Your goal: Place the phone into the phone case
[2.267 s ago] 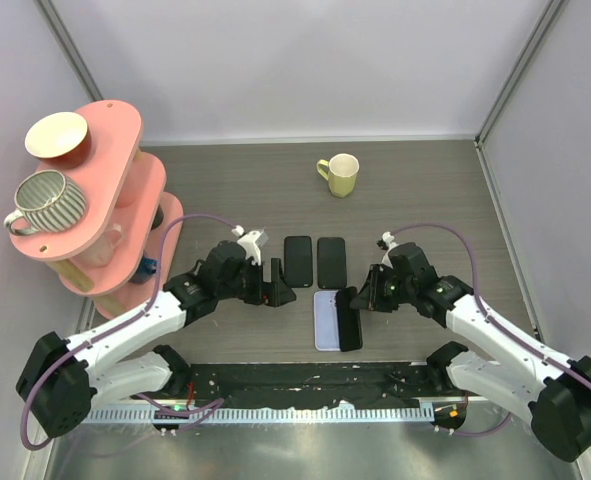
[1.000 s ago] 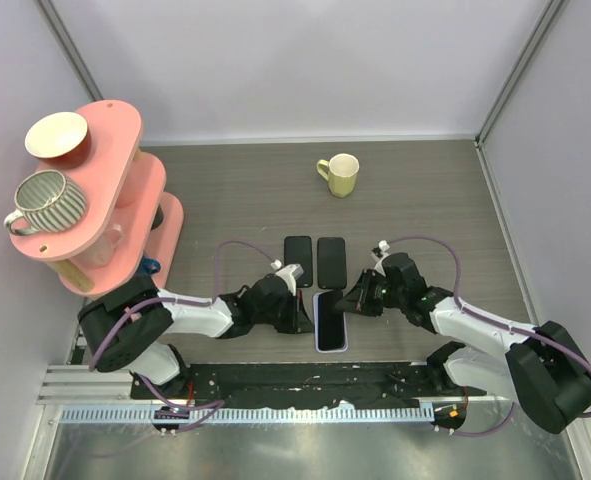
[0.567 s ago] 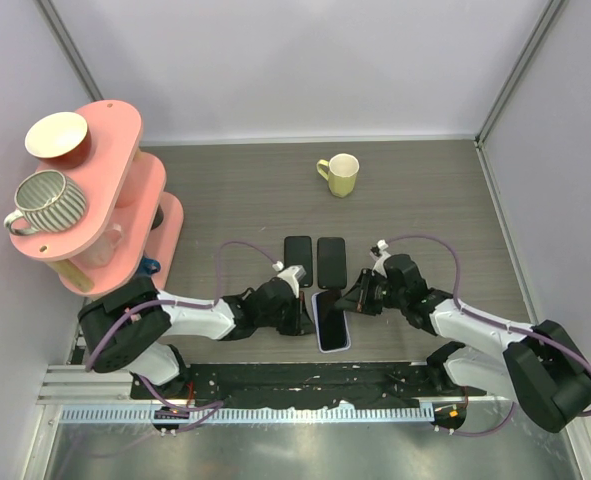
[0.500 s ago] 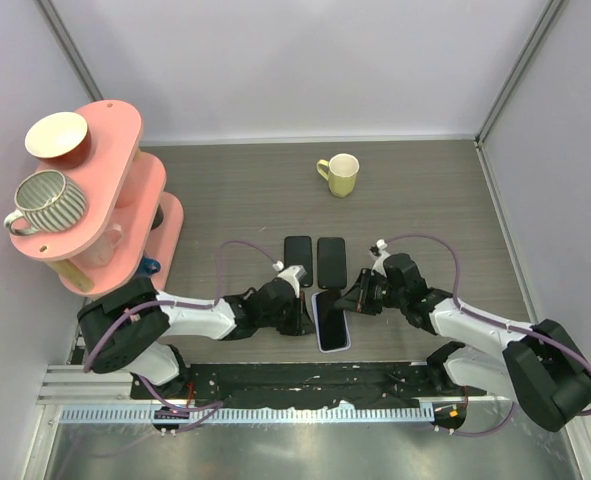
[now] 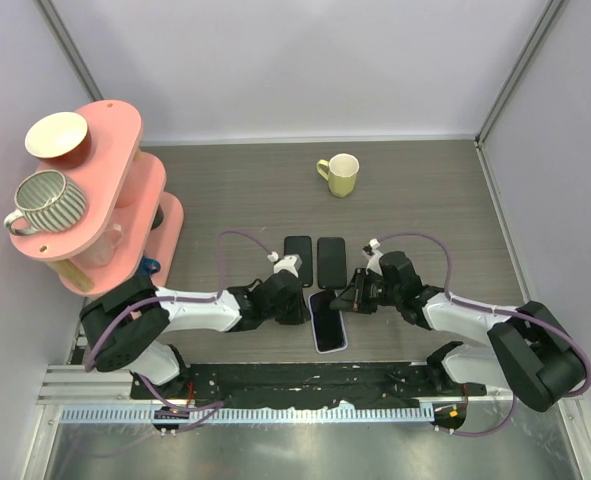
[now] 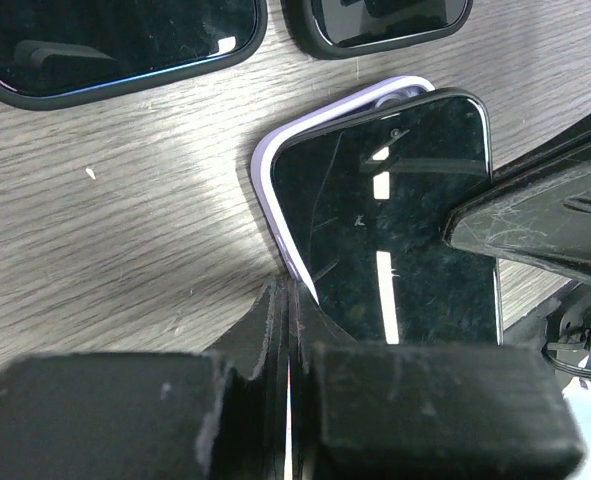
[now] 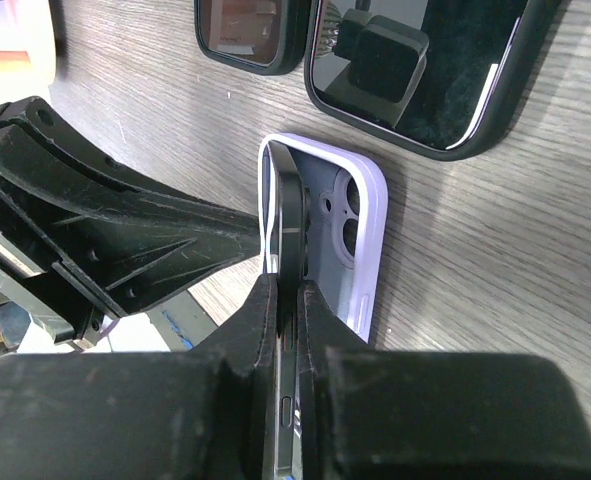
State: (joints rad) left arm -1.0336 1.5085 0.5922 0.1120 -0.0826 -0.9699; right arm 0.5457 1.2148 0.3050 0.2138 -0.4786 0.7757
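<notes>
right jaws pinch the phone (image 7: 287, 215) tilted in the lilac case (image 7: 340, 295); left jaws closed beside it.

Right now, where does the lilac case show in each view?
Top external: case just below centre, mostly covered by the phone.
Left wrist: only its rim, centre left, around the phone's corner.
Right wrist: case at centre, inside facing the camera, lens cutouts visible.
Shared landmark: two dark phones side by side just beyond it, in all three views.

The phone (image 5: 327, 318) rests tilted in the phone case (image 7: 372, 240), before two other phones (image 5: 298, 260).
</notes>
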